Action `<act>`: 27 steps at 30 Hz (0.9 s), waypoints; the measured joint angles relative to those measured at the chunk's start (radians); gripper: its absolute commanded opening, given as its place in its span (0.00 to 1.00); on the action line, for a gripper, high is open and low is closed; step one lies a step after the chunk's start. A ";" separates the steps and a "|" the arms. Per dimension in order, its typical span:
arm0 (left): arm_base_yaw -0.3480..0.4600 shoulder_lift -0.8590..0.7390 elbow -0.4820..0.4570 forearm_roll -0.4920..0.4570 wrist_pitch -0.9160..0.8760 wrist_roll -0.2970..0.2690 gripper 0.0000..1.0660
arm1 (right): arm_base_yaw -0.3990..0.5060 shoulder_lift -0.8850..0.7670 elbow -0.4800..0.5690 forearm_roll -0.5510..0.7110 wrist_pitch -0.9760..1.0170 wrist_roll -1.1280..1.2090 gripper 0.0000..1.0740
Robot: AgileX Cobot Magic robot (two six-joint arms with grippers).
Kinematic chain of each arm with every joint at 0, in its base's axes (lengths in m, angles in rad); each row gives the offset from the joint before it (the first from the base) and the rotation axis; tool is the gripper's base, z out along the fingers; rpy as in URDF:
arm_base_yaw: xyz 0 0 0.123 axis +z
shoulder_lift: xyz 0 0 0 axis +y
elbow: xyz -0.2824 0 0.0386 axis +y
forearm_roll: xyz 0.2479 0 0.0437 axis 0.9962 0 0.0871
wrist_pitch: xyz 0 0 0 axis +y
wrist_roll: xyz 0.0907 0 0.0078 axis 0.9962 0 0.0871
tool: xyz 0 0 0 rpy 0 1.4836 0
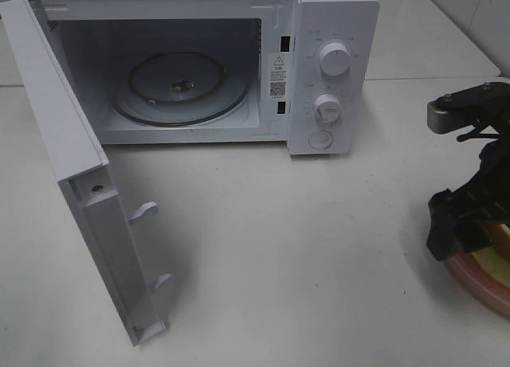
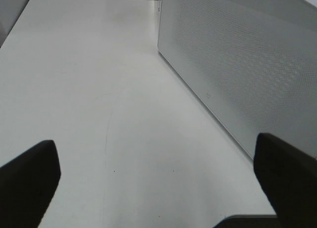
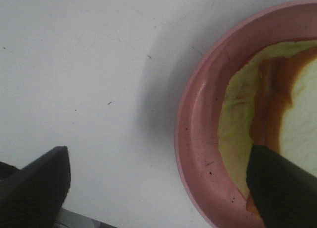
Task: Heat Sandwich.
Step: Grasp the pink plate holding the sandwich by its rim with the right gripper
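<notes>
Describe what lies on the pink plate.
The sandwich lies on the pink plate, pale green and reddish filling showing. A finger of the right gripper covers part; the rest is out of frame.

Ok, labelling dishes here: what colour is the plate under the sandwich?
Pink plate, with a darker rim; it shows best in the right wrist view.

surface: white table | on it: open white microwave, rear | pink plate, right edge
</notes>
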 measured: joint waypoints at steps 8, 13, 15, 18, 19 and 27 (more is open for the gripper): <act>0.000 0.000 0.000 0.000 0.000 0.000 0.94 | 0.000 0.111 0.000 -0.078 -0.052 0.086 0.79; 0.000 0.000 0.000 0.000 0.000 0.000 0.94 | 0.000 0.177 0.000 -0.142 -0.072 0.163 0.78; 0.000 0.000 0.000 0.000 0.000 0.000 0.94 | 0.000 0.205 0.000 -0.144 -0.085 0.177 0.78; 0.000 0.000 0.000 0.000 0.000 0.000 0.94 | 0.000 0.238 0.000 -0.146 -0.097 0.181 0.77; 0.000 0.000 0.000 0.000 0.000 0.000 0.94 | 0.000 0.249 0.000 -0.146 -0.103 0.181 0.77; 0.000 0.000 0.000 0.000 0.000 0.000 0.94 | 0.000 0.324 0.000 -0.147 -0.126 0.182 0.75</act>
